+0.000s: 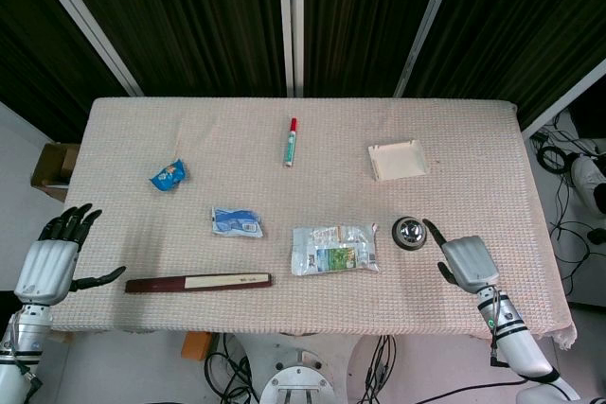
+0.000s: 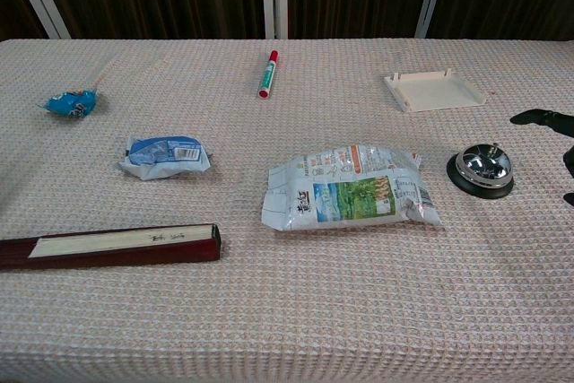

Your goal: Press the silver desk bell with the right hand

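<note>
The silver desk bell [image 1: 410, 232] on its black base stands right of centre near the table's front; the chest view shows the bell [image 2: 481, 169] too. My right hand [image 1: 465, 261] hovers just right of it and slightly nearer, fingers apart, one dark fingertip reaching toward the bell without touching. Only dark fingertips [image 2: 541, 117] of that hand show at the chest view's right edge. My left hand [image 1: 55, 257] is at the table's front left corner, fingers spread, holding nothing.
A snack bag [image 1: 334, 249] lies just left of the bell. A white tray [image 1: 397, 159] sits behind it. A red-capped marker [image 1: 290, 142], two blue packets [image 1: 169, 174] [image 1: 236, 222] and a long dark box [image 1: 199, 282] lie further left on the woven cloth [image 1: 473, 139].
</note>
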You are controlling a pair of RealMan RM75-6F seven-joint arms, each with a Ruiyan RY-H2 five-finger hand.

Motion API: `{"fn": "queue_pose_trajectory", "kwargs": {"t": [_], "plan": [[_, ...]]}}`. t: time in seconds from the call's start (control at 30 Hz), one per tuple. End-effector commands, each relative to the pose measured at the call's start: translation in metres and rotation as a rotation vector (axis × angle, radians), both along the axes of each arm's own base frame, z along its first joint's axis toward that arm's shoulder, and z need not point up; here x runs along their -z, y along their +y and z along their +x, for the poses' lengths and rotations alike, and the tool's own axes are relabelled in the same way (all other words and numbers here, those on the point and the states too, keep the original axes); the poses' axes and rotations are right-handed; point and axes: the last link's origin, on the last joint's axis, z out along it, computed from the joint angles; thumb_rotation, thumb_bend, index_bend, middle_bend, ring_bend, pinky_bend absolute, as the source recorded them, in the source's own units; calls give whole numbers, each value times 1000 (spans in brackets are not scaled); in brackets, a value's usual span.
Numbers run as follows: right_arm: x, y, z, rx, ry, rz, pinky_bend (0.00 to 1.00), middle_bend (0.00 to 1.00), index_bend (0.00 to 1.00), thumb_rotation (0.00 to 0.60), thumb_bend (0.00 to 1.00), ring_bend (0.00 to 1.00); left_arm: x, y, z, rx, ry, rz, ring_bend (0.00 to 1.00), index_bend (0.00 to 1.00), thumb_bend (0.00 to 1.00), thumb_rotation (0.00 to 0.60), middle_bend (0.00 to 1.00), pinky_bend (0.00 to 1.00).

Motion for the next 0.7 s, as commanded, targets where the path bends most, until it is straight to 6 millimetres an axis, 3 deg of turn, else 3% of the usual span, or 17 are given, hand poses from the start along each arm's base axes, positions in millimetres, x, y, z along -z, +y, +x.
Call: {"fn": "queue_pose_trajectory", "kwargs": {"t": [0.03, 0.7], "plan": [[1, 1, 0, 1, 2, 3, 937, 678, 0, 600, 284, 805, 0, 0, -1, -3, -1, 0, 71, 113, 12, 186, 76, 176], [10, 2, -1, 0, 13, 31, 936, 679, 0, 600, 285, 805, -2, -1, -2, -6, -2, 6, 71, 113, 13, 186, 76, 176]]}}
